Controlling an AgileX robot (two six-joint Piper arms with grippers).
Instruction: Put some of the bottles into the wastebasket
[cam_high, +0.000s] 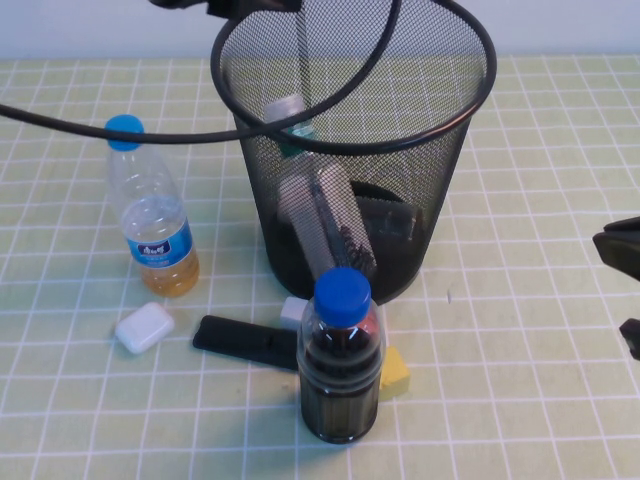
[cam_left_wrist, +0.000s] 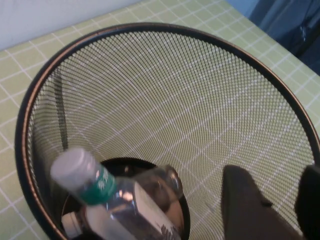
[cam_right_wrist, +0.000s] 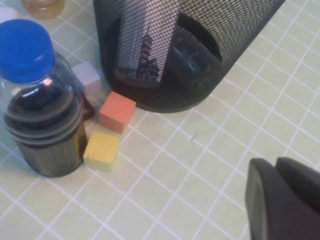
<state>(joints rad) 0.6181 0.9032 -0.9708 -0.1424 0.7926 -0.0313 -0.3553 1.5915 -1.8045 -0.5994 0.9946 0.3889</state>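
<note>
The black wire-mesh wastebasket (cam_high: 440, 140) stands at the table's middle. A clear white-capped bottle (cam_high: 300, 165) with a green band leans inside it, and it also shows in the left wrist view (cam_left_wrist: 107, 192). A second clear bottle (cam_left_wrist: 162, 182) lies on the basket's floor beneath it. My left gripper (cam_left_wrist: 280, 200) hangs over the basket's mouth, open and empty. My right gripper (cam_right_wrist: 276, 165) is shut and empty, raised at the table's right edge (cam_high: 622, 250), well clear of the basket.
A blue-capped bottle with yellowish liquid (cam_high: 150, 225) stands left of the basket. A blue-capped dark bottle (cam_high: 340, 360) stands in front, with a black remote (cam_high: 245, 340), a white case (cam_high: 144, 328), and yellow (cam_right_wrist: 101, 150), orange (cam_right_wrist: 117, 112) and white cubes beside it.
</note>
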